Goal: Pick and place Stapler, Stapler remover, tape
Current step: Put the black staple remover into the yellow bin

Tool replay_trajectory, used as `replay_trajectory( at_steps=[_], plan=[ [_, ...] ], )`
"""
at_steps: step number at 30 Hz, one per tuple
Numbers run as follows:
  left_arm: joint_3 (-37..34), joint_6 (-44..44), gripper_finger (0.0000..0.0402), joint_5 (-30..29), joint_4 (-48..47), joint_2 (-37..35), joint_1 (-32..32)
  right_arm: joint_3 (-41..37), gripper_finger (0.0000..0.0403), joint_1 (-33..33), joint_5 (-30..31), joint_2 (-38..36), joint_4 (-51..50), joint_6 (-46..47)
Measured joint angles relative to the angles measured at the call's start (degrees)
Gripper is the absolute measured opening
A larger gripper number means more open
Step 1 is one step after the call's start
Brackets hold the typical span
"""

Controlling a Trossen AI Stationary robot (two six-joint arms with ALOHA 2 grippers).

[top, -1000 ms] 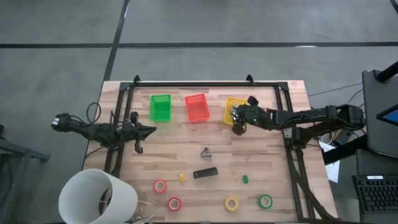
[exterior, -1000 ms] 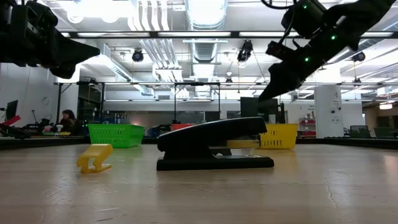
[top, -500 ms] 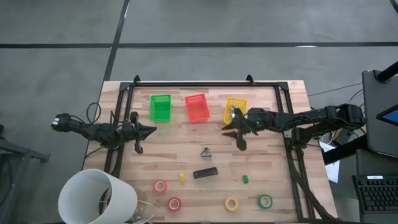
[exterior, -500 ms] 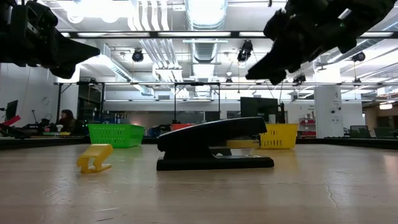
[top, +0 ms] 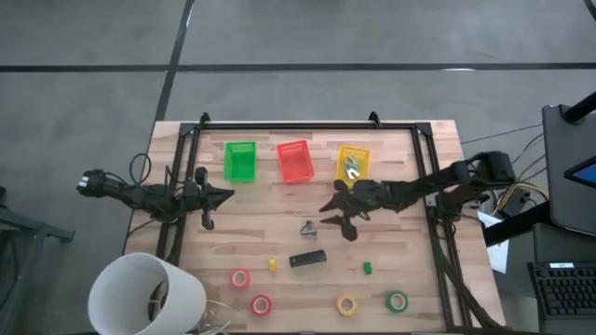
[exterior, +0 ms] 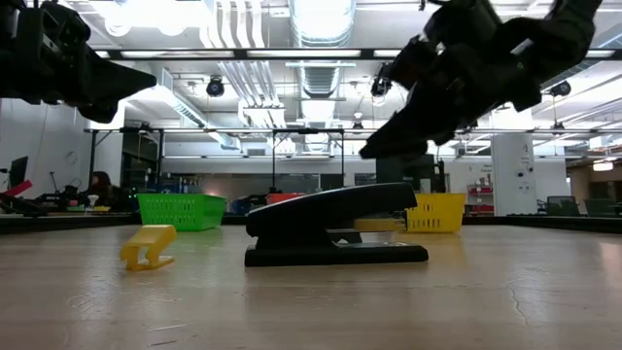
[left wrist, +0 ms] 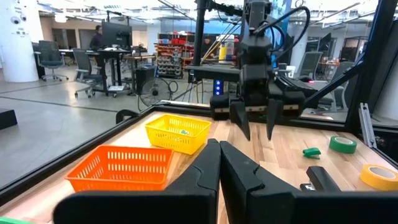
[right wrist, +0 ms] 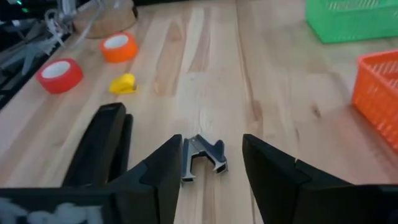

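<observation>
A small dark staple remover (top: 307, 227) (right wrist: 202, 159) lies on the wooden table near its middle. My right gripper (top: 336, 220) (right wrist: 211, 144) hangs open just to its right and above it, slanting down at it and touching nothing. The black stapler (top: 307, 259) (exterior: 330, 226) (right wrist: 99, 149) lies flat nearer the front edge. Several tape rolls lie along the front: two red-orange (top: 240, 278) (top: 261, 304), a yellow (top: 346, 304) and a green (top: 398, 301). My left gripper (top: 220, 195) (left wrist: 219, 163) waits shut and level at the table's left.
Green (top: 240, 160), red (top: 294, 160) and yellow (top: 352, 163) baskets stand along the far edge; a small silvery thing lies in the yellow one. A tiny yellow block (top: 273, 266) and a green block (top: 367, 268) flank the stapler. A white bucket (top: 147, 296) stands at the front left corner.
My right gripper has left the yellow basket's front and gone toward the table's near edge and left, sinking toward the staple remover and swinging round to point at it. Nothing on the table has moved.
</observation>
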Motion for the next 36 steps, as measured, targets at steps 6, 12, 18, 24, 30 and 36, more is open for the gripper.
replay_trajectory(
  at_steps=[6,12,18,24,30,36],
  plan=[
    [0.00,-0.01,0.0010,0.02,0.02,0.01,-0.02,6.16,0.0163,0.38,-0.55,7.78,-3.11,-0.82],
    [0.00,0.01,0.0010,0.02,0.04,0.01,-0.02,10.82,0.0150,0.33,-1.91,11.35,-7.18,-3.12],
    [0.00,0.01,0.0010,0.00,0.02,0.01,0.00,11.63,0.0136,0.33,-2.75,11.62,-7.70,-3.74],
    [0.00,-0.01,0.0010,0.01,0.03,0.01,-0.01,11.57,0.0128,0.16,-2.73,12.27,-7.08,-2.91],
    [0.00,-0.01,0.0010,0.00,0.02,0.01,-0.01,11.54,0.0131,0.17,-1.82,14.58,-4.93,-2.15],
    [0.00,0.01,0.0010,0.00,0.04,0.01,0.00,11.53,0.0128,0.17,-1.19,16.12,-3.82,-2.61]
  ],
)
